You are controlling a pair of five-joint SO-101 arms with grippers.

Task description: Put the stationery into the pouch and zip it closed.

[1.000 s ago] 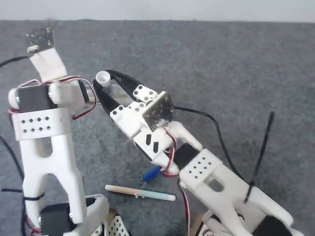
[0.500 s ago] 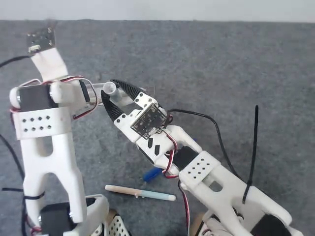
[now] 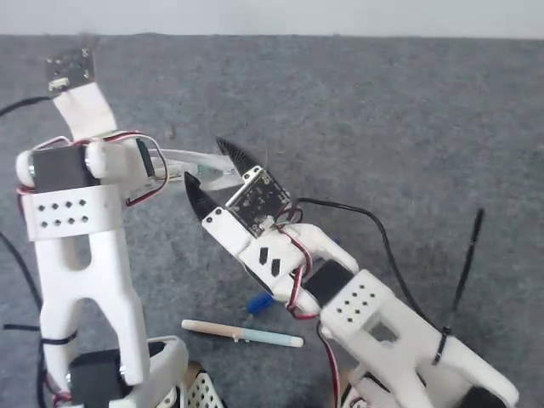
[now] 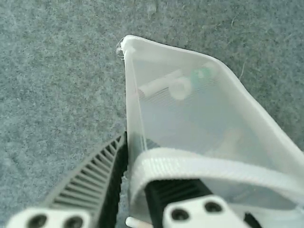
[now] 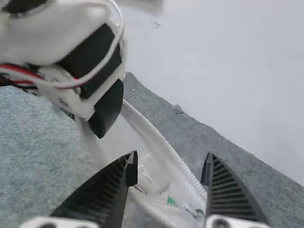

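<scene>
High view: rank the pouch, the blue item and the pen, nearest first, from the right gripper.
1. pouch: between the fingers of the right gripper.
2. blue item: on the table, lower in the picture.
3. pen: lower still, just past the blue item; a narrow call.

1. Pouch [image 4: 190, 109]: translucent milky white, with a white zip band.
2. Worktop [image 3: 408, 110]: speckled grey.
3. Pen [image 3: 242, 333]: cream barrel, pale blue end.
4. Right end effector [image 3: 208, 166]: black ribbed fingers, white body.
</scene>
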